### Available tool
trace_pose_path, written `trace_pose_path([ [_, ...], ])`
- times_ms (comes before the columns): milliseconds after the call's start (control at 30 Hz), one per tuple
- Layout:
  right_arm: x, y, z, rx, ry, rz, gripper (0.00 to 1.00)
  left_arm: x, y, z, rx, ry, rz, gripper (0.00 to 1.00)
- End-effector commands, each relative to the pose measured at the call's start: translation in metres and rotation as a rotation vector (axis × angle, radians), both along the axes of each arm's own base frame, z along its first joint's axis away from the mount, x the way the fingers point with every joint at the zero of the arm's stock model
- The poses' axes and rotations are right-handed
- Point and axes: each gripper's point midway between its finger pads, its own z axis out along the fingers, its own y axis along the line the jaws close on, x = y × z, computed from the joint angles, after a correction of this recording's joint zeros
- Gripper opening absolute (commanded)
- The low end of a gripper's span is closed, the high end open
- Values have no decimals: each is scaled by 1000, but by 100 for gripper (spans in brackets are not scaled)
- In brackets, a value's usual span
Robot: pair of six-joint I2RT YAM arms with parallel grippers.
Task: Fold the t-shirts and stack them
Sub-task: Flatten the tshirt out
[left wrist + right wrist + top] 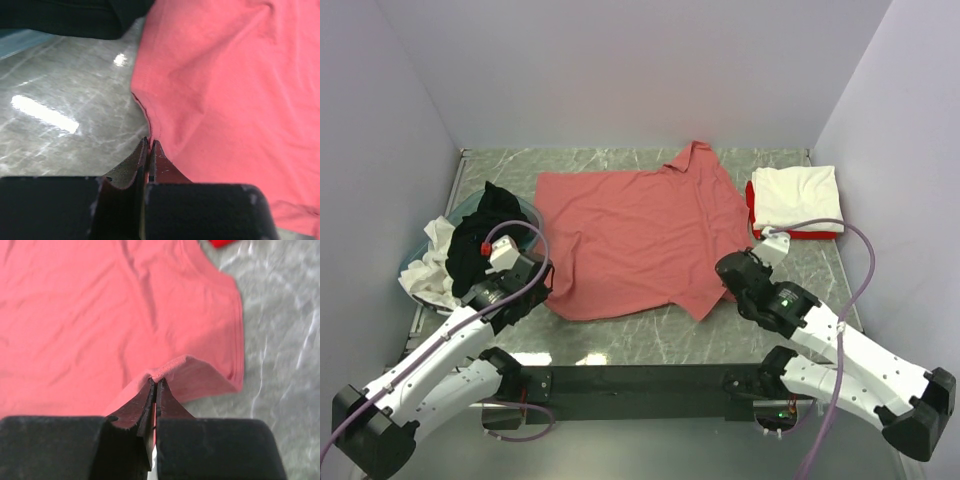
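The salmon-pink t-shirt [635, 235] lies spread across the middle of the table, collar toward the right. My left gripper [542, 285] is shut on its near left hem [148, 131]. My right gripper [728, 282] is shut on the near right edge, which it lifts into a small fold [175, 365]. A folded cream-white t-shirt [795, 195] sits on a red one [810, 234] at the back right. Black [485, 225] and white [435, 265] t-shirts are heaped in the teal basin [470, 208] at the left.
The grey marble table [630, 335] shows bare between the shirt's edge and the arm bases. White walls close the left, back and right sides. The folded stack lies just behind my right arm.
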Motion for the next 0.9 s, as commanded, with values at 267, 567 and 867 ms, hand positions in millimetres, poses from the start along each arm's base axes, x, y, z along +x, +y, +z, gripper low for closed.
trace_pose_path([
  [267,13,-17,36,-7,-108,8,0,0,6,36,-55,-73,54,1],
  [567,-15,-26,51,82,-105,41,0,-7,1,56,-102,-86,27,1],
  [867,0,-21,65,11,-111,54,0,2,7,49,-25,-75,39,1],
])
